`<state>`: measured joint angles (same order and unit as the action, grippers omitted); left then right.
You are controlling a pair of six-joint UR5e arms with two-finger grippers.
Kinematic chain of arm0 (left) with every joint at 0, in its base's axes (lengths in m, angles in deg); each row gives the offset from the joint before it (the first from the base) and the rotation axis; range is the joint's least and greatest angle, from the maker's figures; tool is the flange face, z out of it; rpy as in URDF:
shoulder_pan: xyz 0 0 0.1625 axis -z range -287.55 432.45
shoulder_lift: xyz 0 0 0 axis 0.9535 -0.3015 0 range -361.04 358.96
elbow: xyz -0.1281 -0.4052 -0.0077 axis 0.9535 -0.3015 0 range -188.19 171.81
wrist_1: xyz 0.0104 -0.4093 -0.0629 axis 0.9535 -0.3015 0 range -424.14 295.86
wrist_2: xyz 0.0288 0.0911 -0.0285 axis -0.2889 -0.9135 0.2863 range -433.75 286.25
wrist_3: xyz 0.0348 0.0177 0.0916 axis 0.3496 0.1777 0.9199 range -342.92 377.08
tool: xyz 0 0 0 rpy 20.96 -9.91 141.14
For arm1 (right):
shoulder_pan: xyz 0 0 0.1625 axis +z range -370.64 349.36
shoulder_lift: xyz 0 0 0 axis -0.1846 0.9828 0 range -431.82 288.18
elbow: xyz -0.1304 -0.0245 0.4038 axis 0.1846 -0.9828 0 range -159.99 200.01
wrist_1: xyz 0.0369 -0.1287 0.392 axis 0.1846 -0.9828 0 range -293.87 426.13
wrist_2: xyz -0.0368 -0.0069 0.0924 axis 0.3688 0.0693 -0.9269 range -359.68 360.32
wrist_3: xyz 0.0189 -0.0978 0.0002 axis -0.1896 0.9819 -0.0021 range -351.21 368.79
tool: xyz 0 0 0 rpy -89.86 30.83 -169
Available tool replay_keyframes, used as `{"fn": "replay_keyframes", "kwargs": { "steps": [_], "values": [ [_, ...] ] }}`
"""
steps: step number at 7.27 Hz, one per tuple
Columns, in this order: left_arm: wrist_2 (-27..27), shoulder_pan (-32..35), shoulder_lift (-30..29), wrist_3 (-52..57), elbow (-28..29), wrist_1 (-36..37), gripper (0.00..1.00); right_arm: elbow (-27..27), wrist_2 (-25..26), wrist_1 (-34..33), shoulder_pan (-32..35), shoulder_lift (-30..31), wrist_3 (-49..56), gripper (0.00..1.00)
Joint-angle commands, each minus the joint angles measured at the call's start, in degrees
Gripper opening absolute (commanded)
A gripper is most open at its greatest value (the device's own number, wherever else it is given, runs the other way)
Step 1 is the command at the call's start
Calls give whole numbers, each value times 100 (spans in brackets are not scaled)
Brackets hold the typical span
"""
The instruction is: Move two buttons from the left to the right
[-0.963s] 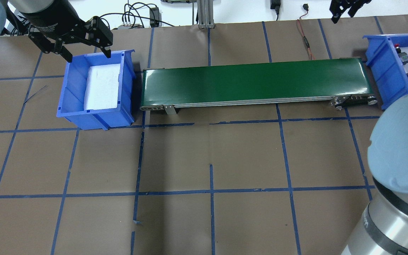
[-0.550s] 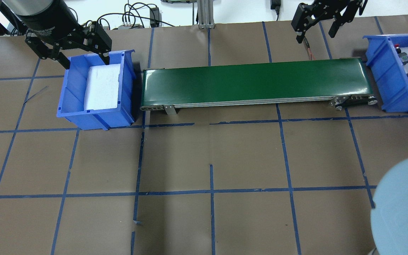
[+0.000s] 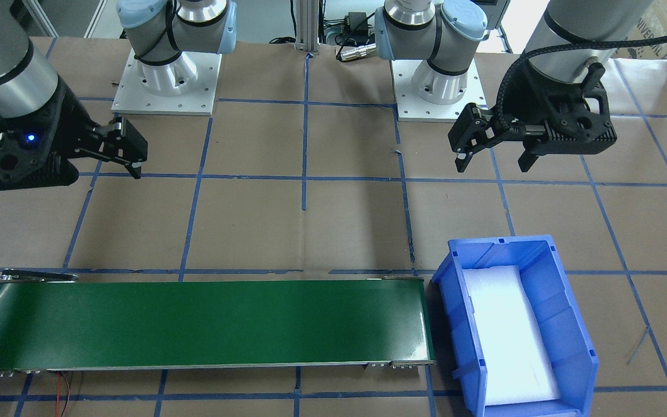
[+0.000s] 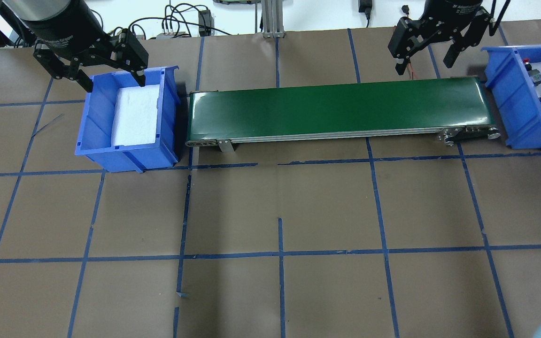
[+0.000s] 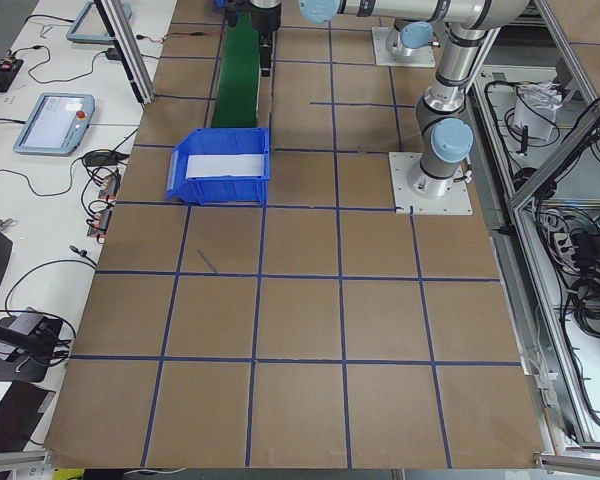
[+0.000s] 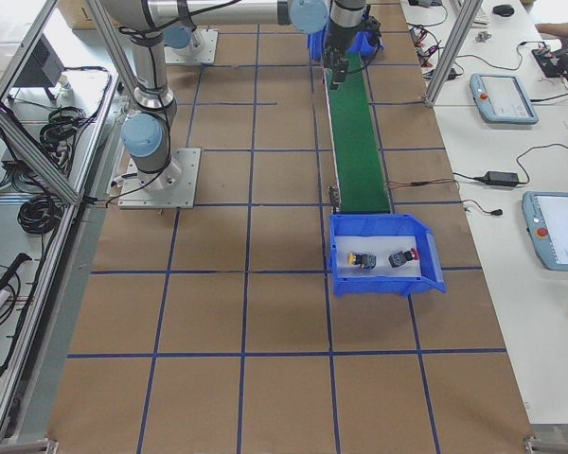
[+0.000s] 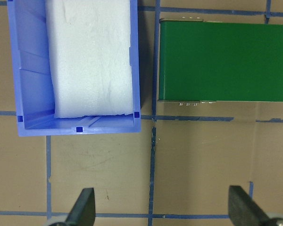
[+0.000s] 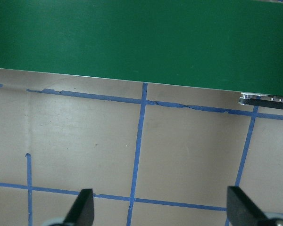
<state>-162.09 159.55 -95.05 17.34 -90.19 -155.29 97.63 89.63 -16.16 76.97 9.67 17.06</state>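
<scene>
We saw both two-finger grippers spread wide, holding nothing: the left gripper (image 3: 493, 167) near the foam-lined blue plastic bin (image 3: 571, 313), the right gripper (image 4: 424, 66) beside the long green conveyor belt (image 4: 336, 110). The yellow-capped push-button (image 6: 362, 258) and red-capped push-button (image 6: 401, 257) lay apart in the other blue plastic bin (image 6: 388, 287).

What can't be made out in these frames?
- Yellow-capped push-button switch and red-capped push-button switch: too small in exterior right to tell how they lie.
- Blue plastic bin on the robot's right: cut by the overhead view's right edge; only a sliver shows at the front-facing view's left edge, switches out of frame.
- Wrist views: neither shows the switches.
</scene>
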Motion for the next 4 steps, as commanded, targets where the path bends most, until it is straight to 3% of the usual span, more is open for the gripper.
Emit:
{"fn": "replay_keyframes", "kwargs": {
  "steps": [1,4],
  "values": [
    [0,0,-3,-9,9,10,100,525,-1,-277,169,602,-492,100],
    [0,0,-3,-9,-8,36,100,834,78,-592,169,789,-475,100]
  ]
}}
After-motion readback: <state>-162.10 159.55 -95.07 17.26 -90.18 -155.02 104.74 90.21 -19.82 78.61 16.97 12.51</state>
